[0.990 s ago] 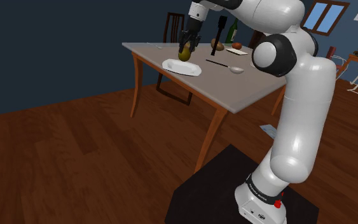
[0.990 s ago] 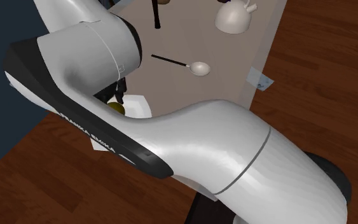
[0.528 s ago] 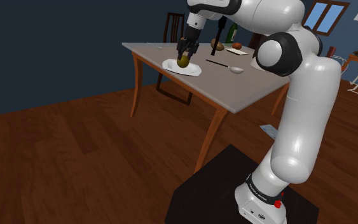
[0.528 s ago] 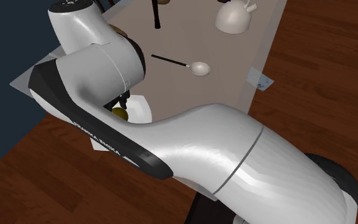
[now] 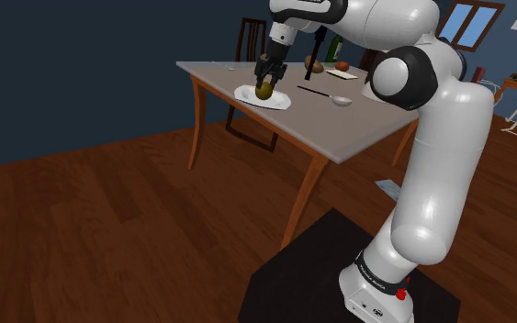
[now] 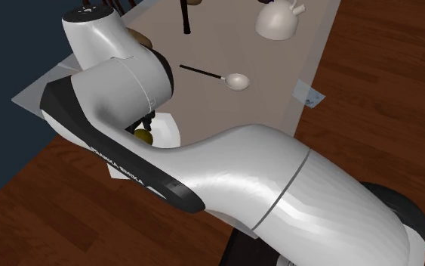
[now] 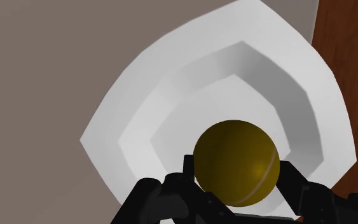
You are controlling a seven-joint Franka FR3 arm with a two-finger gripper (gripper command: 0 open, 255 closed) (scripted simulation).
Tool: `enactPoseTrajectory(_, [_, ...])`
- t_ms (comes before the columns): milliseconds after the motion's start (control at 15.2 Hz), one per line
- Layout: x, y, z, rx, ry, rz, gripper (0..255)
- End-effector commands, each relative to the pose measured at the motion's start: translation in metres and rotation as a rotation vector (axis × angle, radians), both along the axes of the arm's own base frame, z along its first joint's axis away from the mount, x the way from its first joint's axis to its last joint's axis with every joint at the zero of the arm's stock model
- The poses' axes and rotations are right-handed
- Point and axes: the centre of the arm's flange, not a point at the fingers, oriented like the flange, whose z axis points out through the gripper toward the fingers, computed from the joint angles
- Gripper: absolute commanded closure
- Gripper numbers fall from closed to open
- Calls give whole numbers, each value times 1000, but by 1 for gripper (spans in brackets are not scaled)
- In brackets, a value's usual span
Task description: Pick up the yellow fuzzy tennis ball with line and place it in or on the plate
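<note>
The dull yellow tennis ball (image 7: 236, 162) with a pale line sits clasped between my two black fingers (image 7: 185, 168). My gripper (image 5: 264, 86) is shut on the ball (image 5: 265, 92) and hangs low over the middle of the white plate (image 5: 279, 100), which lies near the table's left edge in the shoulder view. Whether the ball touches the plate (image 7: 171, 102) I cannot tell. In the second exterior view the ball (image 6: 143, 137) peeks out under the arm beside the plate (image 6: 170, 130).
On the brown table (image 5: 339, 133) lie a white spoon (image 5: 341, 101) and a thin black stick (image 5: 312, 90); a bottle (image 5: 337, 43) and small round things stand at the back. A white jug (image 6: 277, 21) stands far along the table. A chair (image 5: 250, 41) is behind.
The gripper came down with the ball from above the plate to just over its middle, and has hardly moved in the last half second. The grip stayed shut.
</note>
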Motion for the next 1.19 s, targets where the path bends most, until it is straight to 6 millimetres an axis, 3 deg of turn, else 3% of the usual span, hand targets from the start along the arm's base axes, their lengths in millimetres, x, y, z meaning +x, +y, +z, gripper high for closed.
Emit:
enactPoseTrajectory(0, [0,0,0,0,0,0,0])
enactPoseTrajectory(330, [0,0,0,0,0,0,0])
enactPoseTrajectory(594, [-3,-5,49,0,0,0,0])
enactPoseTrajectory(1122, [-3,-5,49,0,0,0,0])
